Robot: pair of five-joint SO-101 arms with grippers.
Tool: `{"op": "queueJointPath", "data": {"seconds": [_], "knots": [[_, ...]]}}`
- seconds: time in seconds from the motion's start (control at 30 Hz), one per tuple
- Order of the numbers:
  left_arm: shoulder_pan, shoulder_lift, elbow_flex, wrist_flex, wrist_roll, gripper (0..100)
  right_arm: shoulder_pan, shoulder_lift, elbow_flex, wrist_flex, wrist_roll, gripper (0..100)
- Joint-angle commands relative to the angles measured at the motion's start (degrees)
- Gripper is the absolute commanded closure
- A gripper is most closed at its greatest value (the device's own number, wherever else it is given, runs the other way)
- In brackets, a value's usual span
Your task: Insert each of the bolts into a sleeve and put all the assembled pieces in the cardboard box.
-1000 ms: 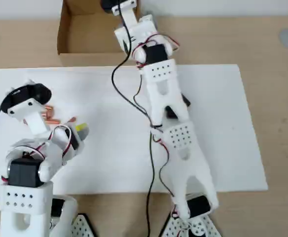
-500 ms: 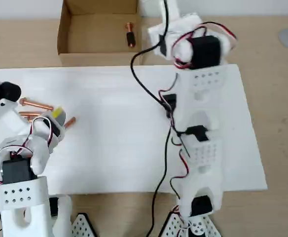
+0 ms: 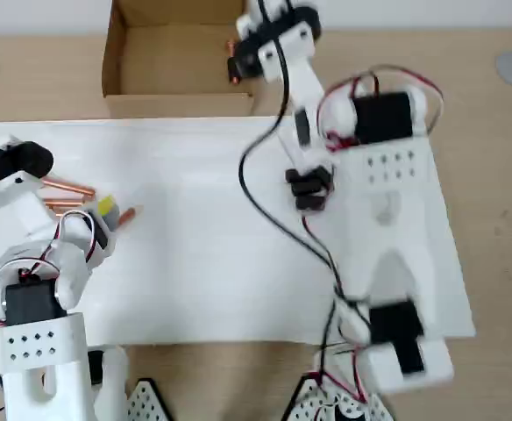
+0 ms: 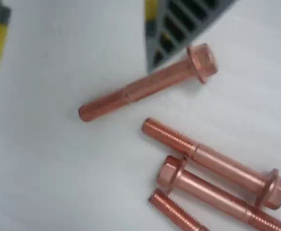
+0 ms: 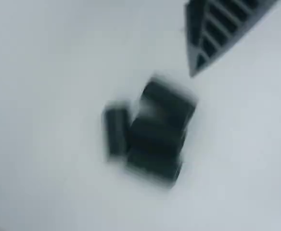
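Copper bolts (image 4: 141, 87) lie crowded beneath the wide-open left gripper (image 4: 73, 60); a careless close could pinch two or roll one away.

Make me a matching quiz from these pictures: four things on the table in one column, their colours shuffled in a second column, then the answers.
Things:
1. bolts
2. sleeves
3. cardboard box
4. sheet

Colours:
A. white
B. brown
C. copper
D. black

Pairs: 1-C, 2-D, 3-B, 4-A
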Motion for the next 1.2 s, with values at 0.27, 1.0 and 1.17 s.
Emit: {"op": "queueJointPath", "data": {"seconds": [0.27,1.0,1.17], "knots": [[-0.7,0.13,-0.35,-0.97,-0.35,78,0.57,-35.3,44.09,-6.24,6.77,65.9],[-6.77,11.56,1.76,-9.76,9.67,78,1.45,-67.65,94.11,-53.71,15.47,65.9],[-9.67,25.36,-3.87,-8.62,10.11,78,5.67,-63.69,94.99,-60.66,16.44,65.9]]}}
